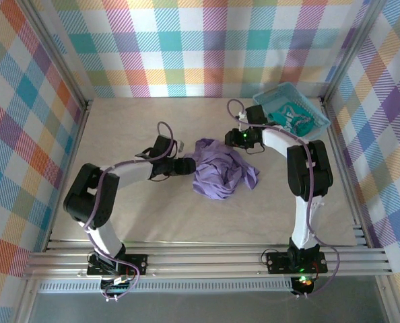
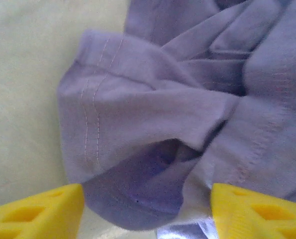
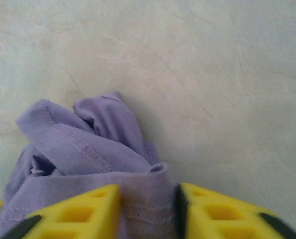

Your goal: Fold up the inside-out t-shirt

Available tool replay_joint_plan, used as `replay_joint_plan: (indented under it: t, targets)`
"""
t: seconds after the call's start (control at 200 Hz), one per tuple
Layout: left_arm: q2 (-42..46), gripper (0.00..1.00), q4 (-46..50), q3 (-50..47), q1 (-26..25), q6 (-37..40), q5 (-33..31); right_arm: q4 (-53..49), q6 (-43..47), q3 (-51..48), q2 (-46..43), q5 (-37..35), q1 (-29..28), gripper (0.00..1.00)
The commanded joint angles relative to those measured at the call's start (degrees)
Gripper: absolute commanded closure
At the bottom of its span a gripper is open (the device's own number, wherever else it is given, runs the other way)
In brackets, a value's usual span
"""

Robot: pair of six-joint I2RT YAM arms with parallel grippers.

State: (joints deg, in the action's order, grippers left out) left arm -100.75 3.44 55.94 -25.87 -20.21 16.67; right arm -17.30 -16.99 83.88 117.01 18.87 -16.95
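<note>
The inside-out t-shirt (image 1: pixel 220 171) is a lavender-purple heap, crumpled in the middle of the table. My left gripper (image 1: pixel 190 165) is at the heap's left edge. In the left wrist view it (image 2: pixel 147 209) is open, its yellow fingers (image 2: pixel 38 214) wide apart around a hemmed fold of the t-shirt (image 2: pixel 153 99) without pinching it. My right gripper (image 1: pixel 228 145) is at the heap's back edge. In the right wrist view it (image 3: pixel 148 209) is closing on a seamed bunch of the t-shirt (image 3: pixel 78 149), and fabric fills the gap between the pads.
A small teal basket (image 1: pixel 279 89) holding a teal-green garment (image 1: pixel 294 116) stands at the back right corner, just behind the right arm. Bare pale tabletop (image 1: pixel 139 118) lies to the left and behind the heap. Checked walls enclose the table on three sides.
</note>
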Motion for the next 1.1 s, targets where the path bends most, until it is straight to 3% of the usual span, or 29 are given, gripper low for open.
replay_joint_plan:
  t: [0.0,0.085,0.17,0.48,0.655,0.78,0.845,0.98,1.095]
  targets:
    - [-2.2,0.51,-3.2,2.8,-0.5,0.0,2.8,1.9,0.1,1.4,-1.7,1.9,0.0,0.81]
    - [-2.7,0.76,-3.8,4.0,-0.5,-0.2,2.4,2.5,1.1,1.4,-3.3,2.1,0.0,0.94]
    - [-1.3,1.0,-3.5,5.2,-0.4,0.7,1.5,3.1,2.2,1.6,-5.8,1.8,0.0,0.98]
    - [19.2,1.0,-2.5,8.0,-0.1,2.9,-7.8,8.5,2.3,3.7,-24.3,5.0,0.0,1.0]
    - [27.0,1.0,-0.9,7.4,-0.6,4.7,-6.9,11.2,-0.8,8.3,-31.5,9.8,-0.4,1.0]
    - [26.4,0.61,-2.2,5.1,-1.0,4.0,-2.5,10.4,-1.7,11.2,-33.5,11.7,-0.4,1.0]
    - [25.6,0.47,-3.0,4.3,-1.6,3.3,-0.3,10.1,-2.3,11.8,-33.9,12.4,-0.5,1.0]
    - [23.3,0.29,-7.2,2.5,-4.4,0.9,2.9,10.8,-4.2,11.1,-34.3,14.3,-0.5,1.0]
    - [18.6,0.24,-9.0,3.4,-7.5,-0.9,4.1,11.1,-4.5,10.3,-34.1,13.1,-0.5,1.0]
